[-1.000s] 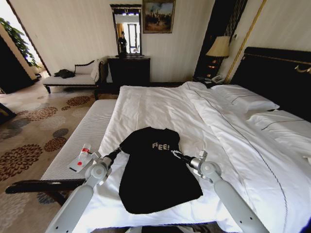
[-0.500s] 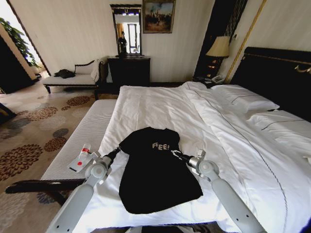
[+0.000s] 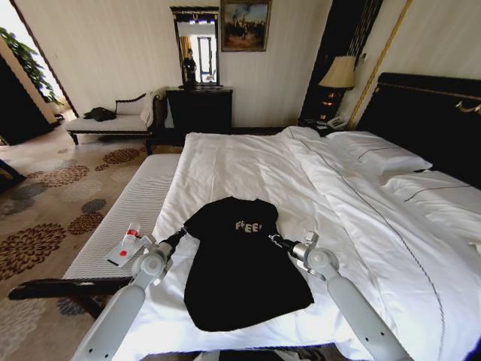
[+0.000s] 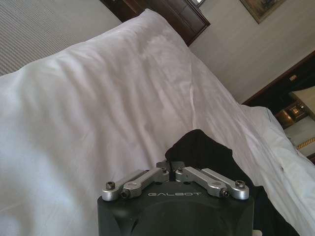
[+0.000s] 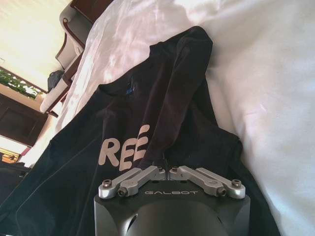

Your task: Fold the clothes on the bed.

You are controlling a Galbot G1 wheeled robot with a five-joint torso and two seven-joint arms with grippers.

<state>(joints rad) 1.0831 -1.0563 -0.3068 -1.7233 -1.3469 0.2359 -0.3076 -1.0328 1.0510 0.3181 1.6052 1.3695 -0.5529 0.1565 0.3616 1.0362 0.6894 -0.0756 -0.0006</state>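
The clothes, one black T-shirt [image 3: 240, 278] with white lettering, lie flat on the white duvet of the bed [image 3: 248, 162] near its foot. My left gripper [image 3: 183, 232] is at the shirt's left sleeve edge. In the left wrist view this gripper [image 4: 171, 170] is shut on a fold of the black cloth [image 4: 202, 147]. My right gripper [image 3: 272, 241] is at the shirt's right side, just below the lettering. The right wrist view shows this gripper [image 5: 165, 169] shut on the shirt [image 5: 162, 98], close to the letters "REE".
A striped bench [image 3: 143, 203] runs along the bed's left side and carries a small white and red item [image 3: 125, 244]. Pillows [image 3: 376, 154] and a dark headboard [image 3: 428, 113] are at the right. Patterned carpet [image 3: 52, 218] lies to the left.
My right arm has shifted slightly to the left, toward the shirt's middle. The left arm and the shirt look unchanged.
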